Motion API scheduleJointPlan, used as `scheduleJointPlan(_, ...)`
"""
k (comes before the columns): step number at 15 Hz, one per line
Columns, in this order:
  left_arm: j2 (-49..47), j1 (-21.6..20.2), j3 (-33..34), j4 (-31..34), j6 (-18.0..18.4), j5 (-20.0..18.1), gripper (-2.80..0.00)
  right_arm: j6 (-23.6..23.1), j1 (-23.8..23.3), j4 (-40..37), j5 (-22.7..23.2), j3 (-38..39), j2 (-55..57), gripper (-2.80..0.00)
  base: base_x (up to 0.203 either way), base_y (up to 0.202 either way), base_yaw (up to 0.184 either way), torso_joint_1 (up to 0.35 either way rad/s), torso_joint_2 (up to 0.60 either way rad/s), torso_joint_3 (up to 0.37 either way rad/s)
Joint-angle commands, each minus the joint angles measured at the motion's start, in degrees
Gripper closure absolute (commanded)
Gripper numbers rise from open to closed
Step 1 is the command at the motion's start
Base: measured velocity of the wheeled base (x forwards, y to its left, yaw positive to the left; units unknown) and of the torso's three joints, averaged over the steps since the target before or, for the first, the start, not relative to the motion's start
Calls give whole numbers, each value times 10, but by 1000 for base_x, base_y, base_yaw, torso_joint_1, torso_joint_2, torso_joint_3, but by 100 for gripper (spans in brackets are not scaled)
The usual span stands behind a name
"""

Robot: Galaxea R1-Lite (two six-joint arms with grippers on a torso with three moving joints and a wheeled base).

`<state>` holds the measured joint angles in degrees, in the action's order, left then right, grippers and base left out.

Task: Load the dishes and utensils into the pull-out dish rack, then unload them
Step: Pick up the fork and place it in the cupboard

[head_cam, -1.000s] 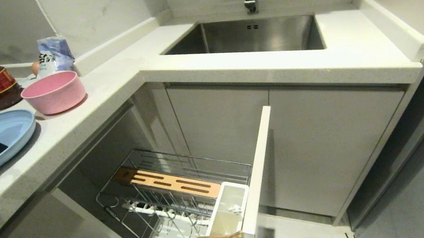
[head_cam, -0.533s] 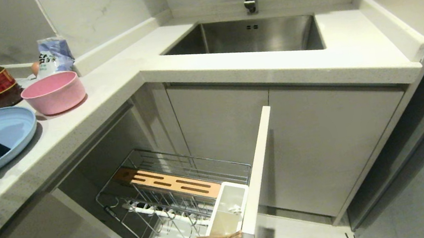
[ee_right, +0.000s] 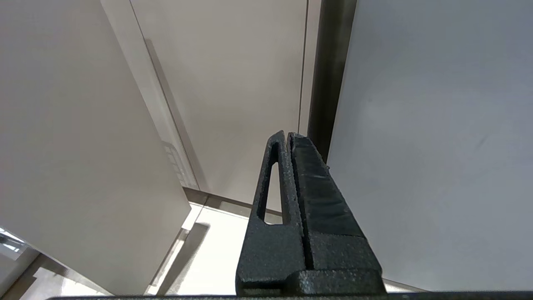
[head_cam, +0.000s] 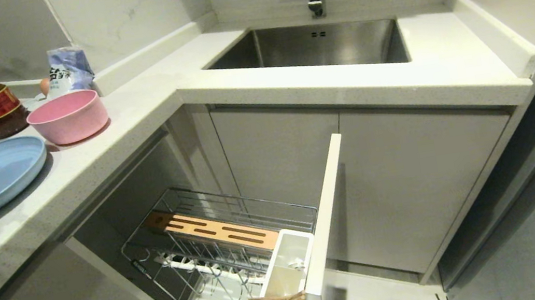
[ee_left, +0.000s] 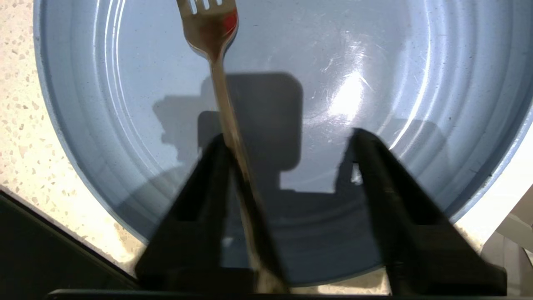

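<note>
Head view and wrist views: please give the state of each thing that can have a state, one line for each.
pull-out dish rack: pulled out
chopsticks: in the utensil cup
fork: over the blue plate, between the jaws
pink bowl: upright on the counter
left gripper: open around the fork
right gripper: shut, empty
cabinet doors: closed

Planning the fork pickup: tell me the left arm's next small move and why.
Probably close the jaws fully. The left gripper straddles the silver metal fork's handle over the light-blue oval plate; one finger touches it, the other stands well clear, so it is not yet clamped.
</note>
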<state>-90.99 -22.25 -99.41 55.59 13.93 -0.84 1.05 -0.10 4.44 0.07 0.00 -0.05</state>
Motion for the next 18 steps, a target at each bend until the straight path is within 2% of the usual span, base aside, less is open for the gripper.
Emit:
scheduleJointPlan(1,-3,-2,0,2,0,0,0,0,0,0,0,15,0,0,0,0,0,0,0,0)
scheduleJointPlan(7,4,-2,-1,2,0,1,0,0,0,0,0,15,0,0,0,0,0,0,0,0)
scheduleJointPlan(10,26,-1,-10,1,-12,-2,0,0,0,0,0,15,0,0,0,0,0,0,0,0)
scheduleJointPlan(12,46,2,-38,-1,-66,-4,0,0,0,0,0,15,0,0,0,0,0,0,0,0)
scheduleJointPlan(14,65,21,-71,-2,-140,-6,0,0,0,0,0,15,0,0,0,0,0,0,0,0)
scheduleJointPlan(16,80,69,-94,-5,-209,-8,0,0,0,0,0,15,0,0,0,0,0,0,0,0)
scheduleJointPlan(18,93,159,-104,-11,-284,-8,0,0,0,0,0,15,0,0,0,0,0,0,0,0)
